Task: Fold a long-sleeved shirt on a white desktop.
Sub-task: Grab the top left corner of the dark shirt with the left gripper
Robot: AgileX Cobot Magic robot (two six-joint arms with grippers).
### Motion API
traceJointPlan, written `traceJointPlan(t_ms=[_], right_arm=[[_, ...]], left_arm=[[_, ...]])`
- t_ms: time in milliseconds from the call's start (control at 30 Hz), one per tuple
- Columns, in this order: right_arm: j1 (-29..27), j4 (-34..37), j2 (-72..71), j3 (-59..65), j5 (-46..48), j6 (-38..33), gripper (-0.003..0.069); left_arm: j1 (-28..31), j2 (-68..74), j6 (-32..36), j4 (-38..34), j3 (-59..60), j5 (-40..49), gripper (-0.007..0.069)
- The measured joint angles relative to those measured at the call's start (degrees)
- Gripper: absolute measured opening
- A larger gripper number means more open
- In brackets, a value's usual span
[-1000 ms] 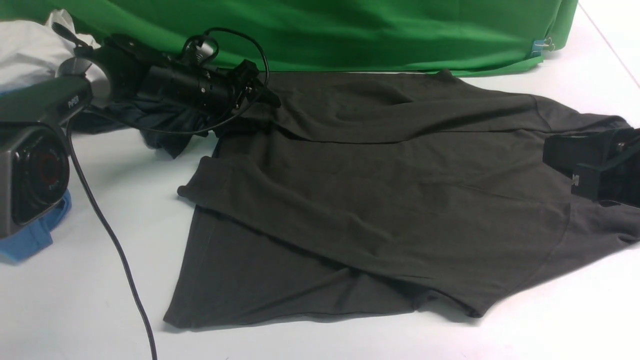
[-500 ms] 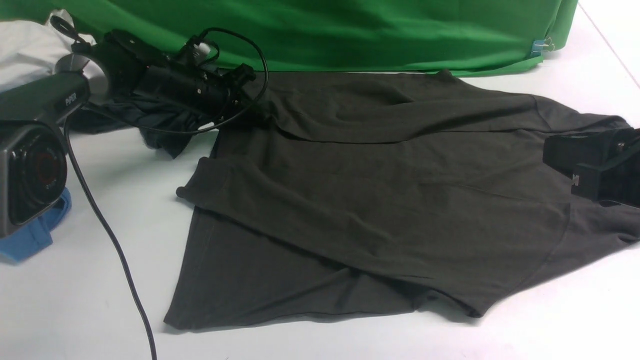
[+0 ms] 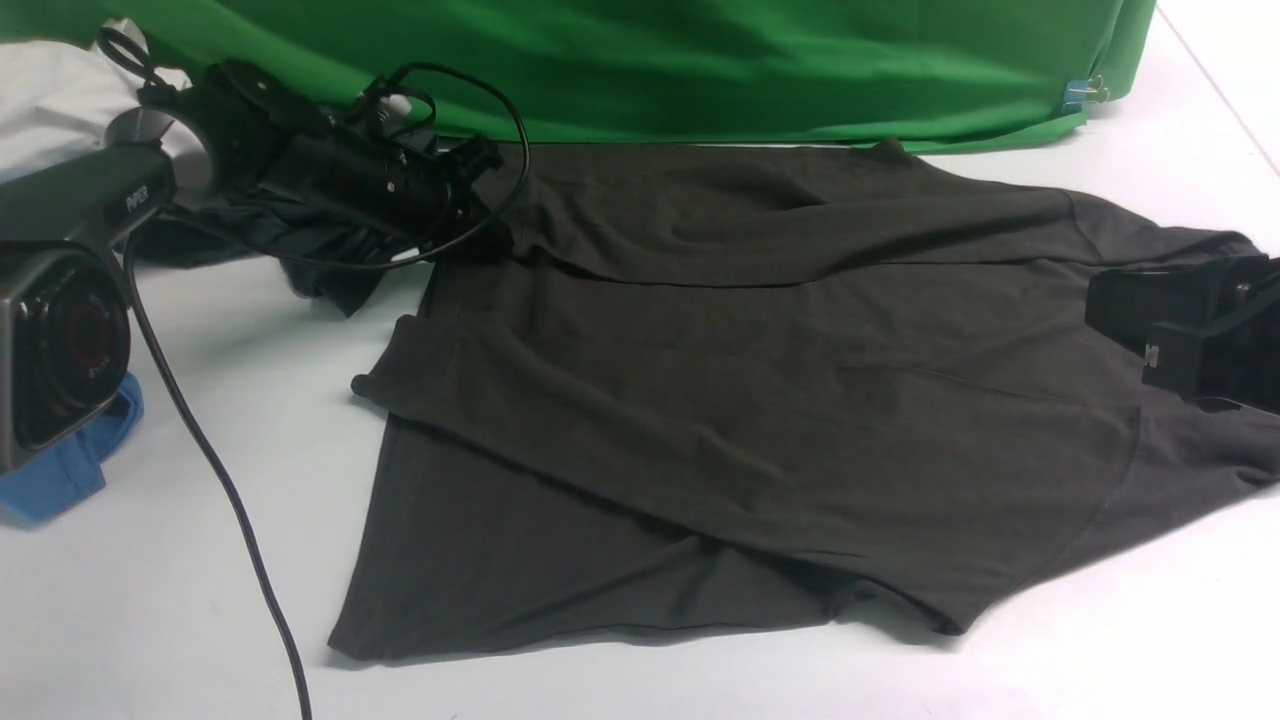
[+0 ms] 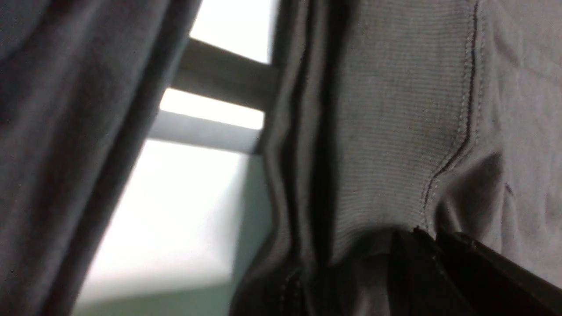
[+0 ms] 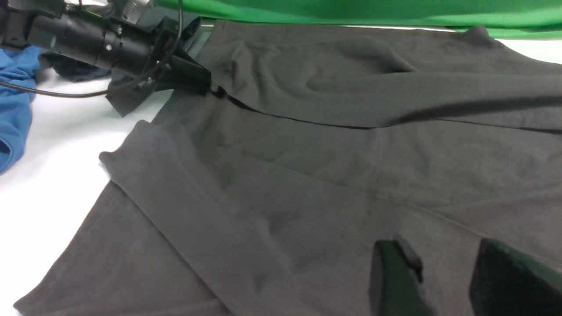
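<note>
The long-sleeved shirt (image 3: 760,380) lies spread and partly folded on the white desktop (image 3: 200,620), very dark, with one sleeve laid across its body. My left gripper (image 3: 488,232) is at the shirt's far left corner, shut on a ribbed edge of the fabric (image 4: 395,131); its jaws (image 4: 432,237) are pressed together there. In the right wrist view the same gripper (image 5: 206,87) meets the cloth edge. My right gripper (image 5: 443,259) hovers over the shirt's right part, open, with only flat fabric under the gap. It shows at the front view's right edge (image 3: 1160,325).
A green backdrop (image 3: 700,70) runs along the table's far edge. A smaller dark garment (image 3: 320,260) lies under my left arm, a blue shirt (image 3: 60,480) at the near left, pale cloth (image 3: 50,100) at the far left. A black cable (image 3: 230,500) trails over the desktop.
My left gripper has shut on the shirt's far left edge and drawn back a little to the left, tugging the fabric. The right arm has not moved.
</note>
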Motion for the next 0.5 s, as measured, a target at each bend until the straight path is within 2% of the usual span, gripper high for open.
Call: traceJointPlan(t_ms=[200,333,367,433,500], right_arm=[[0.0,0.0,0.0,0.0,0.0,0.02,0.0244],[0.0,0.0,0.0,0.0,0.0,0.02,0.0244],[0.0,0.0,0.0,0.0,0.0,0.02,0.0244],[0.0,0.0,0.0,0.0,0.0,0.02,0.0244],[0.0,0.0,0.0,0.0,0.0,0.02,0.0244]], left_arm=[[0.0,0.0,-3.3,0.18,0.0,-0.15,0.0123],[0.0,0.0,-3.72,0.55,0.0,0.39,0.0246],[0.0,0.0,-3.72,0.55,0.0,0.38,0.0253],[0.0,0.0,-3.72,0.48,0.0,0.81,0.0349],[0.0,-0.18,-3.6,0.42,0.0,1.12,0.0412]])
